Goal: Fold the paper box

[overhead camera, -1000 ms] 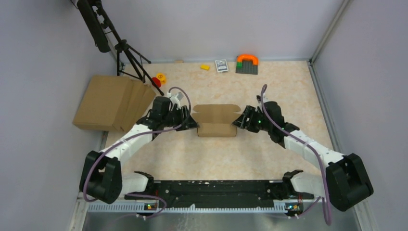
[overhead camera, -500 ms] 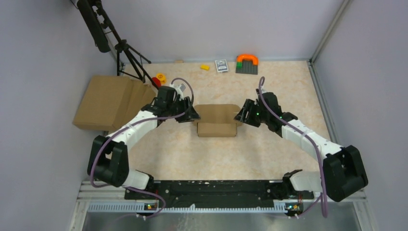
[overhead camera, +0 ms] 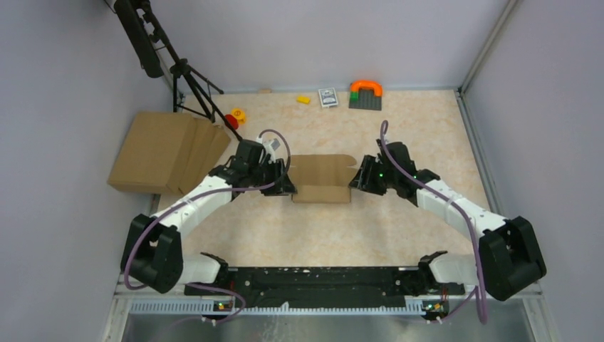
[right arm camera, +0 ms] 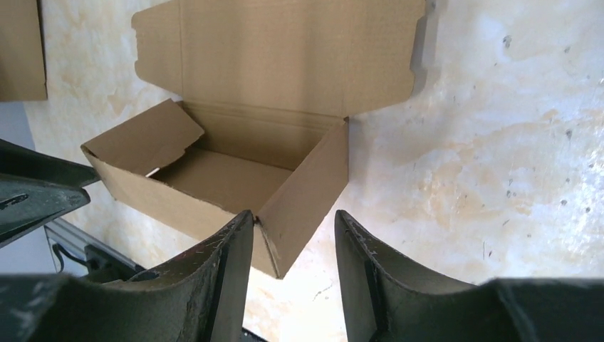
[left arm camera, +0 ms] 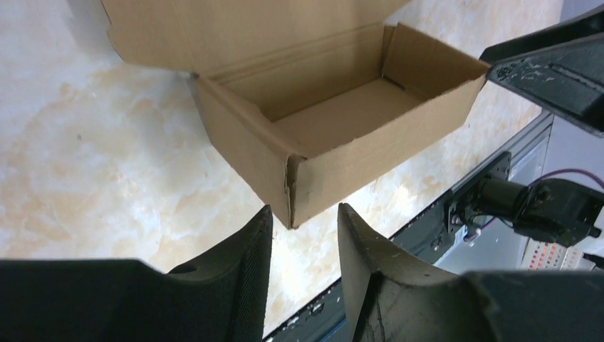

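Left claw (overhead camera: pixel 288 187), right claw (overhead camera: pixel 354 182) flank paper box (overhead camera: pixel 322 182); cardboard pile (overhead camera: pixel 160 151) aside.

We're in a robotics lab test cell: bare lilac walls (overhead camera: pixel 320 35) fence in a marble-look worktop (overhead camera: pixel 399 228). At 6 o'clock a left arm (overhead camera: pixel 203 194) and a right arm (overhead camera: pixel 450 204), cables looping, are bolted to a black rail (overhead camera: pixel 313 281). There's a black tripod (overhead camera: pixel 182 69) at 11 o'clock, toy bricks (overhead camera: pixel 365 95) at 12, and stacked flat cardboard (overhead camera: pixel 160 151) at 10.

Bright, even light casts soft shadows; wrist views blur slightly at the near jaws.
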You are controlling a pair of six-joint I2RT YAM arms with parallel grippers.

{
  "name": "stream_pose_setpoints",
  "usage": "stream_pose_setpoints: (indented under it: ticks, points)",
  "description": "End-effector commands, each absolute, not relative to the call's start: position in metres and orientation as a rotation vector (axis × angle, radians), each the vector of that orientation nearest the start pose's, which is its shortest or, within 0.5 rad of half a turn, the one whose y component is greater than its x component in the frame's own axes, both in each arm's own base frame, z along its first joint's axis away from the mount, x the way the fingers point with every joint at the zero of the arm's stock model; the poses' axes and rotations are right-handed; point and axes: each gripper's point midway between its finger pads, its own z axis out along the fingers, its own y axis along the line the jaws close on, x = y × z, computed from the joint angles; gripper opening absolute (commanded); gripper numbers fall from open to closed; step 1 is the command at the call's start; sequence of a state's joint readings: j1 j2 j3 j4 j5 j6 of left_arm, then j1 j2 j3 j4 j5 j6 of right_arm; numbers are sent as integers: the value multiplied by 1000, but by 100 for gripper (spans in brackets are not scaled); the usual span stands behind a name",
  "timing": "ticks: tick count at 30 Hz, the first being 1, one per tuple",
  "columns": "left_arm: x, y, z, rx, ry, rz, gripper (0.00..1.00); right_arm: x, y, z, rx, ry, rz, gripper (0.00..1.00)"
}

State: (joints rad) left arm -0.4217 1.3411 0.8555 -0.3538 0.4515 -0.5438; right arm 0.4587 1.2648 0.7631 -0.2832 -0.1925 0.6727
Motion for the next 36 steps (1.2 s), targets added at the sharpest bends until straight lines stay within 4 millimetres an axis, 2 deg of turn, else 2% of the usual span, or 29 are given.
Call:
stream_pose_setpoints:
  ticks: [1, 10, 13, 15, 17, 20, 22, 25, 28, 32, 36]
  points:
    - [241, -218, 124, 123, 2504, -964, 40, 253, 200, 114, 105, 2455, 749, 45]
    - [204, -222, 110, 154, 2524, -957, 40, 211, 202, 92, 89, 2492, 762, 45]
    - [211, -218, 122, 142, 2457, -927, 43, 219, 199, 110, 106, 2433, 749, 48]
    - [224, -216, 133, 117, 2426, -876, 48, 231, 198, 127, 109, 2405, 702, 52]
    - [241, -211, 142, 74, 2429, -785, 56, 249, 193, 138, 144, 2392, 606, 53]
    - [269, -212, 159, 52, 2424, -690, 55, 273, 193, 152, 196, 2363, 533, 53]
    - [284, -218, 164, 57, 2431, -662, 55, 286, 194, 153, 213, 2352, 496, 52]
    - [297, -225, 153, 57, 2488, -632, 52, 298, 197, 145, 216, 2371, 447, 52]
    - [303, -230, 139, 59, 2523, -623, 49, 303, 200, 131, 200, 2410, 416, 52]
    - [299, -231, 119, 69, 2579, -616, 45, 300, 206, 117, 171, 2453, 427, 51]
    - [289, -229, 114, 83, 2595, -625, 41, 295, 208, 117, 146, 2464, 433, 51]
